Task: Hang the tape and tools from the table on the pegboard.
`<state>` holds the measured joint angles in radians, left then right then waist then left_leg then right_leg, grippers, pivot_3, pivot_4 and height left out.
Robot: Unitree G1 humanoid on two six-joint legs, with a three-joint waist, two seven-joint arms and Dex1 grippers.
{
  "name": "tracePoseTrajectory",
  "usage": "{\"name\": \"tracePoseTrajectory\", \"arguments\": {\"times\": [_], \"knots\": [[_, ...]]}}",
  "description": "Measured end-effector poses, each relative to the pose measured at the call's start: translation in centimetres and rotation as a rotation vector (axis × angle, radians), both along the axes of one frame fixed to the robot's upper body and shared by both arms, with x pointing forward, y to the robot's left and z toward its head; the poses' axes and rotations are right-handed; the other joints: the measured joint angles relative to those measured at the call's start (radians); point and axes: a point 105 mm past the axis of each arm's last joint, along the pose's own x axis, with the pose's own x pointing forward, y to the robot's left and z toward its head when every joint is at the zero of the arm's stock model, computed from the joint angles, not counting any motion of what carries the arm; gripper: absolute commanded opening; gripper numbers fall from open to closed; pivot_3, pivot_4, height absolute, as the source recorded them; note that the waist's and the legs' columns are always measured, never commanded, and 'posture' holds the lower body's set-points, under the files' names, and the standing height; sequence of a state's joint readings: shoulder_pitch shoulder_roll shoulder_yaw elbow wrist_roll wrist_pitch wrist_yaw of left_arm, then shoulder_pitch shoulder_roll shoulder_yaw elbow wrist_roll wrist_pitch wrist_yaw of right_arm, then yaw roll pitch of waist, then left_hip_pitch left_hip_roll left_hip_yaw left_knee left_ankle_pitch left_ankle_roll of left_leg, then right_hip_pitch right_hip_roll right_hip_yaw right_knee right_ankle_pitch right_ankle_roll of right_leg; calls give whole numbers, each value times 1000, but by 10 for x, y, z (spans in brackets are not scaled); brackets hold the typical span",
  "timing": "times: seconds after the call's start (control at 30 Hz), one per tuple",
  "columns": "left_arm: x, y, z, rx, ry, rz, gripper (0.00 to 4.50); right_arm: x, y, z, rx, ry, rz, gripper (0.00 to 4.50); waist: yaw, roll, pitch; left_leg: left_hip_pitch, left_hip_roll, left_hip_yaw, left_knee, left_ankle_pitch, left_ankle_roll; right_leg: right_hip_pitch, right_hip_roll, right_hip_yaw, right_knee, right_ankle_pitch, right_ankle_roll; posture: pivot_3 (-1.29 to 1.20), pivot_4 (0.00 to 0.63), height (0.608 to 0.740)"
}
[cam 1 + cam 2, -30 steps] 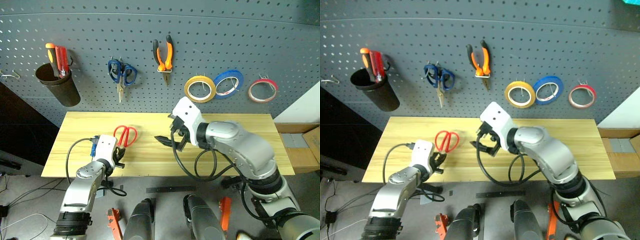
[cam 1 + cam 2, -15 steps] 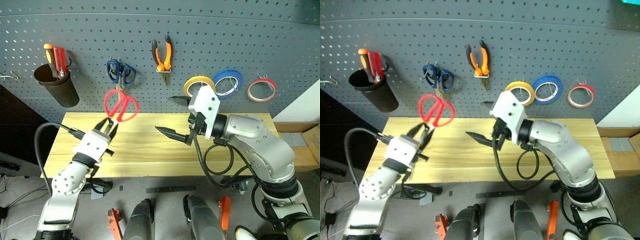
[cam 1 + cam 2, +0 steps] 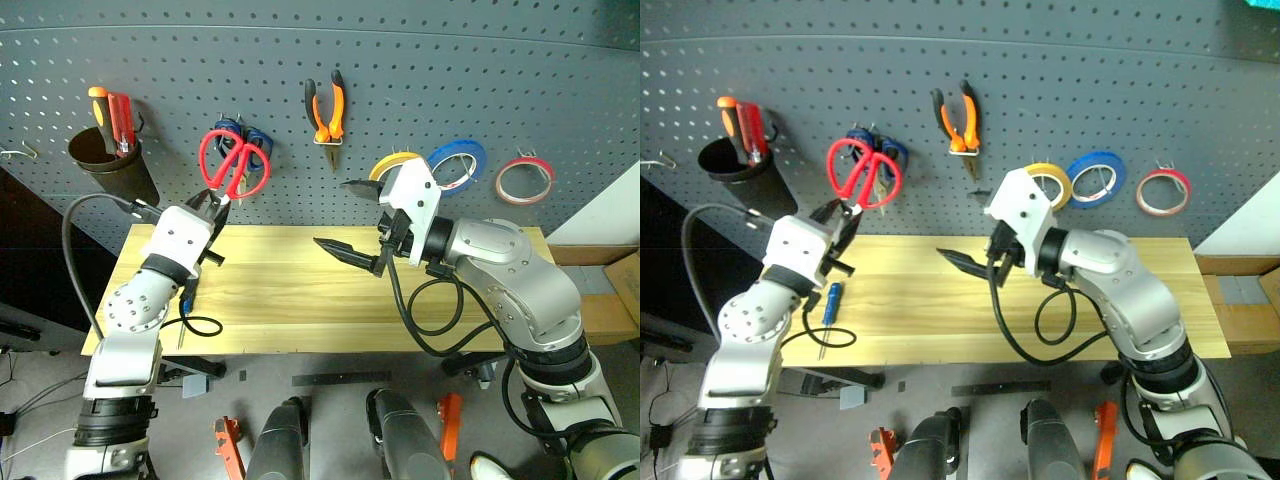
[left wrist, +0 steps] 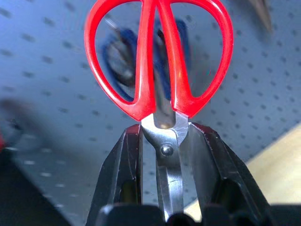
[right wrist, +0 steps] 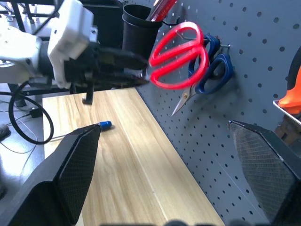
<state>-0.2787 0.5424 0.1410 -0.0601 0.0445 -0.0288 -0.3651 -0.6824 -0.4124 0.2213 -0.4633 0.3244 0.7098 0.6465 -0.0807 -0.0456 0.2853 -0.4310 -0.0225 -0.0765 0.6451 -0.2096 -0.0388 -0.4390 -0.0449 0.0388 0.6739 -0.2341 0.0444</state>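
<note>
The left tool [image 3: 207, 203] is clamped on the blades of the red-handled scissors [image 3: 232, 165], just below the pivot, with the two red loops standing up past its fingertips. It holds them raised off the worktop [image 3: 300, 290] and close in front of the pegboard [image 3: 420, 70]. Right behind the red loops hang the blue-handled scissors [image 3: 250, 140] on their hook; whether the two pairs touch I cannot tell.

Below and a little in front of the left tool, the blue-handled screwdriver [image 3: 828, 305] lies flat on the worktop near its front edge, beside a black cable.

The right tool [image 3: 350, 215] hovers over the middle of the worktop with its two black fingers spread wide and nothing between them, pointing across toward the left tool. Above it, the orange-and-black pliers [image 3: 326, 108] hang on the pegboard. Just behind its white housing is the yellow tape [image 3: 385, 165] on its hook, partly hidden, with the blue roll [image 3: 458, 160] and the red-pink roll [image 3: 525, 180] further along the same row.

Well out beyond the left tool, a dark cup [image 3: 110, 160] on the pegboard holds red and orange-handled screwdrivers [image 3: 110, 115].
</note>
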Motion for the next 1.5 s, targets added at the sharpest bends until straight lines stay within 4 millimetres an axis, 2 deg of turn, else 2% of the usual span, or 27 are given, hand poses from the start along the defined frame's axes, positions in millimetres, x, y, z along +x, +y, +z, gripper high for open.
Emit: {"name": "tracePoseTrajectory", "arguments": {"times": [0.17, 0.3, 0.53, 0.63, 0.77, 0.87, 0.9, 1.03, 1.17, 1.37, 1.5], "knots": [[9, -5, 6, 6, -12, -18, 1068, 1, 0, 1, 0, -8, -9, 4500, 0, 0, 0, 0, 0, -1, 0, 0, 0, 0, 0, 0, 0, 0, 0, -98, 245, 740], [11, -4, 2, 11, 3, -16, 1068, 1, 0, 1, 0, -8, -11, 4500, -1, 0, 0, 0, 0, -1, 0, 0, 0, 0, 0, 0, 0, 0, 0, -97, 246, 740], [12, -4, -11, -15, 56, -3, 3372, 0, 2, -1, -6, -4, -4, 4500, -1, 0, 0, 0, 0, -1, 0, 0, 0, 0, 0, 0, 0, 0, 0, -91, 249, 740], [9, 1, -25, -32, 120, 20, 4412, 0, 3, -4, -11, 8, -2, 4500, -2, 0, 0, 0, 0, -1, 0, 0, 0, 0, 0, 1, 0, 0, 0, -90, 251, 740], [-1, 14, -65, -114, 322, 85, 4480, 2, 6, -16, -11, 100, -33, 4500, -6, 0, 0, 0, 1, -1, 0, 0, 0, -1, 0, 1, 1, 0, 0, -77, 262, 740], [-16, 31, -110, -201, 558, 179, 4480, 1, 16, -44, -40, 270, -74, 4500, -5, 0, 0, 0, 1, -1, 0, 0, 0, -2, 0, 1, 3, 0, 0, -77, 270, 740], [-18, 36, -116, -222, 595, 206, 4480, 0, 19, -48, -50, 300, -77, 4500, -4, 0, 0, 0, 1, -1, 0, 0, 0, -2, 0, 1, 3, 0, 0, -77, 270, 740], [-19, 75, -123, -401, 680, 384, 4480, -11, 48, -59, -54, 431, -54, 4500, -3, 0, 0, 1, 1, -3, 1, 1, 0, -1, 2, 0, 5, 0, 0, -80, 287, 740], [-19, 98, -128, -494, 756, 458, 4480, -14, 63, -72, -100, 479, -68, 4500, -3, 0, 1, 1, 1, -2, 1, 1, 0, -1, 3, 1, 4, 0, 0, -81, 299, 740], [-9, 103, -142, -557, 866, 470, 4480, -14, 72, -77, -124, 497, -87, 4500, -3, 1, 1, 1, 1, -2, 0, 1, 0, -2, 2, 0, 4, 0, 0, -104, 313, 740], [-2, 101, -153, -586, 916, 476, 4480, -16, 81, -69, -135, 470, -66, 4500, -6, 1, 1, 1, 1, -2, 0, 1, 0, -2, 1, 1, 3, 0, 0, -133, 322, 740]]}}
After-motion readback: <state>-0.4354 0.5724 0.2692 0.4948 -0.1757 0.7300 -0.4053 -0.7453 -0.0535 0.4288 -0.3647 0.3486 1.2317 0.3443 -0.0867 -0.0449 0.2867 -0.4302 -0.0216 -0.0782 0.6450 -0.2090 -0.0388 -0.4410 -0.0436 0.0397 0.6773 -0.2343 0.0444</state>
